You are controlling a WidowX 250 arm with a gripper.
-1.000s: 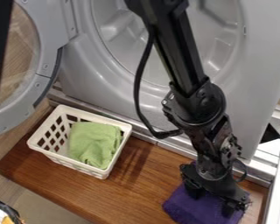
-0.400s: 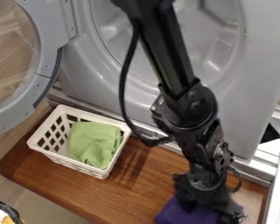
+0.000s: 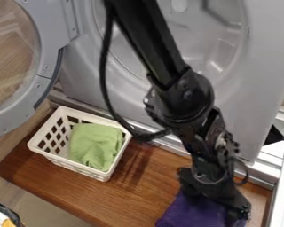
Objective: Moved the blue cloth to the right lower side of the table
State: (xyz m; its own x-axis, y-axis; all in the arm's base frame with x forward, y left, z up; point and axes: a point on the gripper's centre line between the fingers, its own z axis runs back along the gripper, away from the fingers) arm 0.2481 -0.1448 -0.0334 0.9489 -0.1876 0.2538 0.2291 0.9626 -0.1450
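The gripper [image 3: 213, 211] stood, fingers spread, over the purple cloth [image 3: 189, 216] on the wooden surface's [image 3: 124, 195] lower right

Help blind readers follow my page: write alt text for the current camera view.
A black robot gripper is down at a purple-blue cloth at the lower right of a brown wooden table. To the left, a white plastic basket holds a green cloth; behind stands a grey front-loading machine, its round door open.
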